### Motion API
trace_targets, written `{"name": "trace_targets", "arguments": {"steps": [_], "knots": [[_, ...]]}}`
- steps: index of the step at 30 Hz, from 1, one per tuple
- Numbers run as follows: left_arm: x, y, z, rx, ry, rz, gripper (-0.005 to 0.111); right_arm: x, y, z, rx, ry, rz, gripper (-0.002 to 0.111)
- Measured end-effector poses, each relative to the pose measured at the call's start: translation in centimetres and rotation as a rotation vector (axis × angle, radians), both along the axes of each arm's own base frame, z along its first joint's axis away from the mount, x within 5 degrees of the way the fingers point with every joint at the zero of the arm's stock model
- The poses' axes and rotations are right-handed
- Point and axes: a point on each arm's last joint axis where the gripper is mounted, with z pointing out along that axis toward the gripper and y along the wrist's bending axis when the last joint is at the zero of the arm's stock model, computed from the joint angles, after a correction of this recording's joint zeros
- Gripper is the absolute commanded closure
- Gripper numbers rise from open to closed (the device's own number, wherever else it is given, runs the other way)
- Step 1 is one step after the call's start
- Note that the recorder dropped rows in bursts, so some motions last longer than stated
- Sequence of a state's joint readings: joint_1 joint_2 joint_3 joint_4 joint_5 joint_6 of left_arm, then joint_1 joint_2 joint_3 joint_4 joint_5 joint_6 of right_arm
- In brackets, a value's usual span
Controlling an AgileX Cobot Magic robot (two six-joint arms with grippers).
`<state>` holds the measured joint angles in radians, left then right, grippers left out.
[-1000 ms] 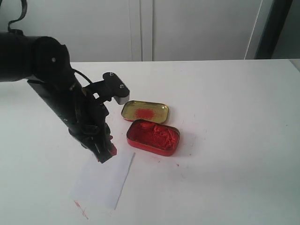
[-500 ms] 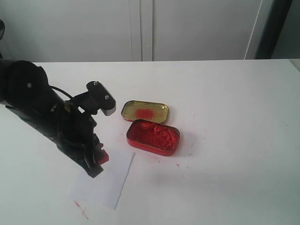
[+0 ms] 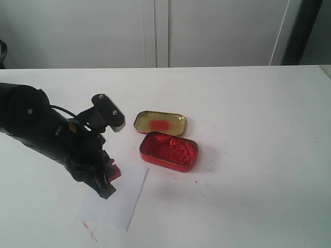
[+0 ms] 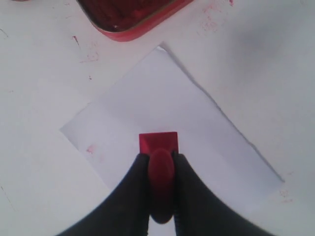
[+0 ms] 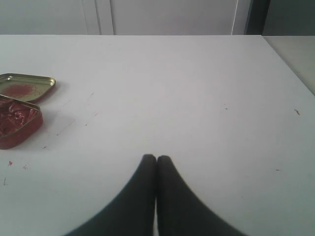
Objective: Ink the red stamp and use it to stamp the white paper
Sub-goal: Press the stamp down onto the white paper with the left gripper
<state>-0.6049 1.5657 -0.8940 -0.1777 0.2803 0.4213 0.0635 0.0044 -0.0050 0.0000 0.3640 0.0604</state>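
Note:
My left gripper (image 4: 161, 158) (image 3: 107, 178) is shut on the handle of the red stamp (image 4: 158, 143) (image 3: 115, 173). The stamp's square base faces down over the middle of the white paper (image 4: 167, 113) (image 3: 121, 201); whether it touches the sheet I cannot tell. In the exterior view the paper lies at the front left, partly under the left arm. No clear imprint shows on the sheet, only a faint red smudge (image 4: 90, 149). My right gripper (image 5: 156, 160) is shut and empty above bare table, out of the exterior view.
An oblong red tin of red paste (image 3: 169, 151) (image 4: 130, 14) (image 5: 17, 125) sits just right of the paper. Its gold lid (image 3: 160, 123) (image 5: 25, 86) with a red smear lies behind it. Small red marks (image 3: 88, 229) dot the white table by the paper's front corner.
The left arm has swung lower and leftward, carrying the stamp from the paper's upper edge to over the sheet. The right gripper view has no earlier frame.

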Motion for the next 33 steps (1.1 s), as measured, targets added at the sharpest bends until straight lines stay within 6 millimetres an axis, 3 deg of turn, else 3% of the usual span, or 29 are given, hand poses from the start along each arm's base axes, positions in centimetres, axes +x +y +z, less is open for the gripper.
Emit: {"name": "trace_targets", "arguments": {"steps": [5, 15, 21, 33], "knots": [[0.8, 0.0, -2.2, -0.001, 0.076, 0.058, 0.107, 0.0, 0.0, 0.0, 0.0, 0.0, 0.0, 0.108], [1.4, -0.2, -2.1, -0.031, 0.018, 0.079, 0.107, 0.0, 0.0, 0.0, 0.0, 0.0, 0.0, 0.108], [2.1, -0.5, -4.6, -0.003, 0.048, 0.096, 0.107, 0.0, 0.0, 0.0, 0.0, 0.0, 0.0, 0.108], [2.3, -0.7, -5.2, 0.008, 0.085, 0.097, 0.107, 0.0, 0.0, 0.0, 0.0, 0.0, 0.0, 0.108]]}}
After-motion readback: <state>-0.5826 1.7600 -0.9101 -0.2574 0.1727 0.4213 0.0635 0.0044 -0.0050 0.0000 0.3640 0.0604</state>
